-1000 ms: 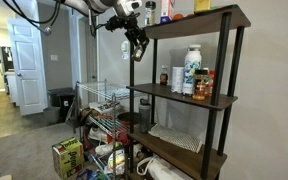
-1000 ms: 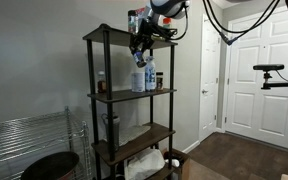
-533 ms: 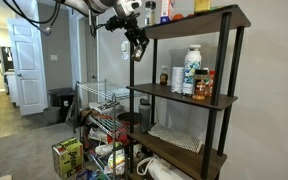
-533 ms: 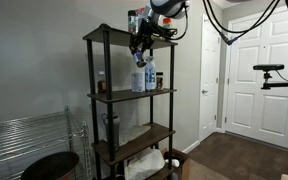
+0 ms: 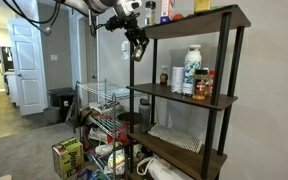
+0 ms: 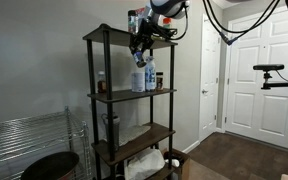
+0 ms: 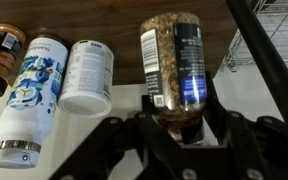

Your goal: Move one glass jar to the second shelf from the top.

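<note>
Claw (image 7: 181,119) clamped shut on glass jar (image 7: 171,55), gripping one end; jar shows grainy brown fill w/ dark label. In an exterior view it's held in air beside front post (image 5: 132,120), under top board (image 5: 189,20), above second shelf from the top (image 5: 184,97).

One end of the glass jar (image 7: 171,55) behind the end effector (image 7: 177,120); small dark bottle (image 7: 4,50) partly beyond left edge

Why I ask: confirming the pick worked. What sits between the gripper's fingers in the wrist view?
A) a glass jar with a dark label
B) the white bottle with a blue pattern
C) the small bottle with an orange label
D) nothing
A: the gripper is shut on the glass jar, whose grainy brown contents show.
</note>
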